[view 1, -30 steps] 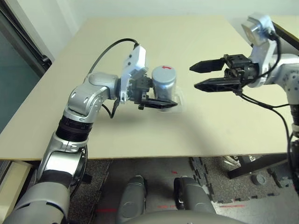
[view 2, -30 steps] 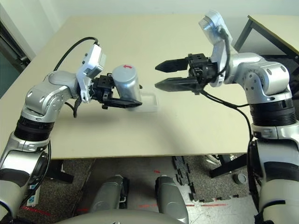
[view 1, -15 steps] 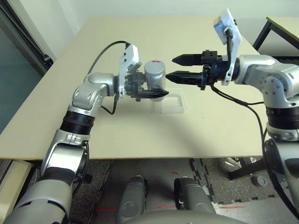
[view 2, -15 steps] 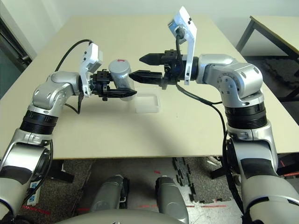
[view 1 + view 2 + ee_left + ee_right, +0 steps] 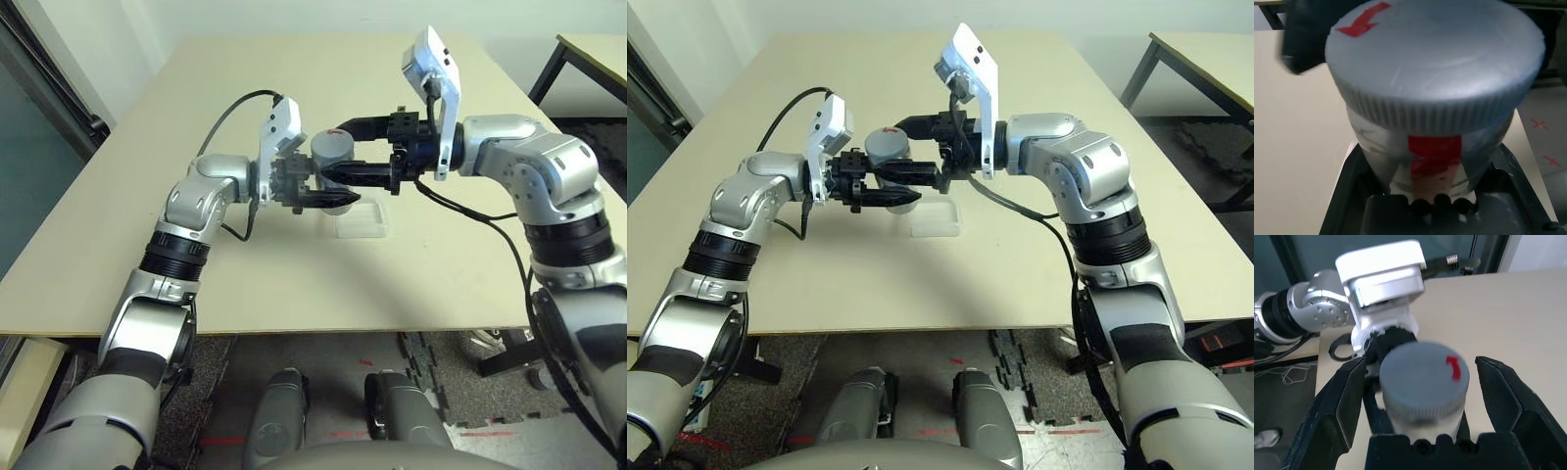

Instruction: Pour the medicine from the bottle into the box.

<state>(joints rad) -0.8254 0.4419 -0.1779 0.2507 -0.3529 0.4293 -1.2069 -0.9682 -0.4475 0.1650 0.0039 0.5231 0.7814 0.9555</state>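
The silver-grey bottle (image 5: 331, 147), with a red label band (image 5: 1434, 155) and a round grey cap (image 5: 1424, 376) marked with a red arrow, hangs above the table. My left gripper (image 5: 325, 184) is shut on its body and holds it upright. My right gripper (image 5: 1418, 364) is open and reaches in from the right. Its fingers (image 5: 1341, 404) stand on either side of the cap, with gaps between them and it. The clear plastic box (image 5: 361, 217) lies on the table just below and to the right of the bottle.
The beige table (image 5: 411, 284) has bare room all around the box. A black cable (image 5: 470, 211) droops from my right wrist above the table, right of the box. A dark desk frame (image 5: 549, 69) stands past the table's right edge.
My right arm has swung in to the left, and its open fingers now flank the bottle's cap. The left gripper has kept its hold on the bottle.
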